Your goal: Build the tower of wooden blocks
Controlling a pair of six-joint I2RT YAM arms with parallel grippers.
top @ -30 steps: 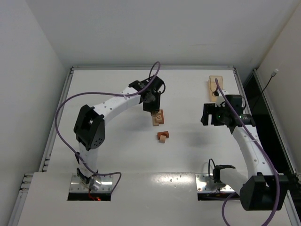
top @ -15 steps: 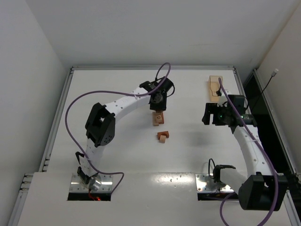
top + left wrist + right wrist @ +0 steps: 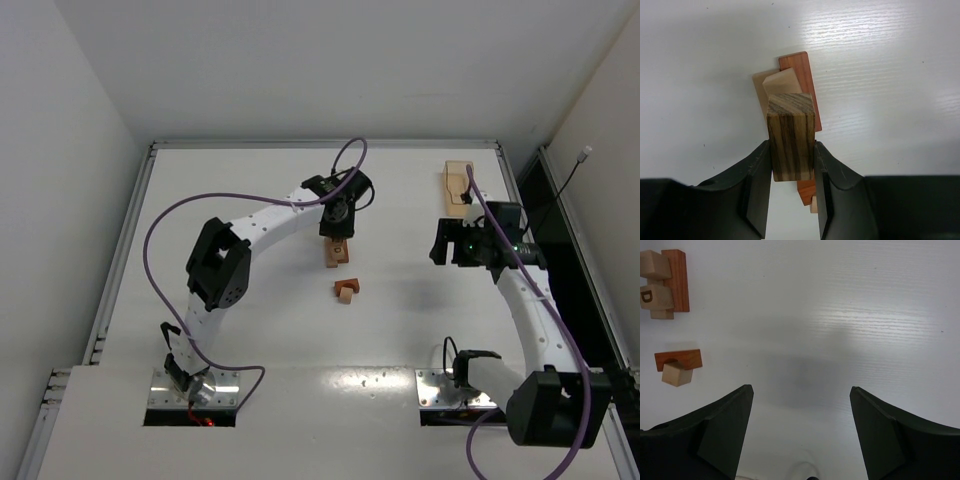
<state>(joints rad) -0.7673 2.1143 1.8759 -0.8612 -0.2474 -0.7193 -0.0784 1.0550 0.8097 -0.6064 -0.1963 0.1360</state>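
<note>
The left gripper [image 3: 791, 148] pinches one dark striped wooden block [image 3: 791, 125] between its two fingers [image 3: 756, 180]. It holds the block upright, directly over a group of pieces near the middle of the white table [image 3: 280, 340]; whether the block touches them I cannot tell. In this group I count one flat reddish-brown bar [image 3: 678, 279] and three light tan pieces lined along its long side: one plain tan cube [image 3: 652, 264], one lettered tan cube [image 3: 652, 296] marked D, and one smaller tan piece [image 3: 662, 314] partly hidden by it. A little nearer to the arm bases, and apart from the group, lie one reddish-brown arch [image 3: 680, 358] and one light tan cube [image 3: 676, 375] that sits at its opening. That makes seven wooden pieces, all well away from every table edge. To their right a wide stretch of bare table opens, and over it hangs the right gripper [image 3: 800, 390], its fingers spread wide with nothing between them. Further right, one translucent tan tray [image 3: 452, 175] lies near the far right corner, close to the table edge.
</note>
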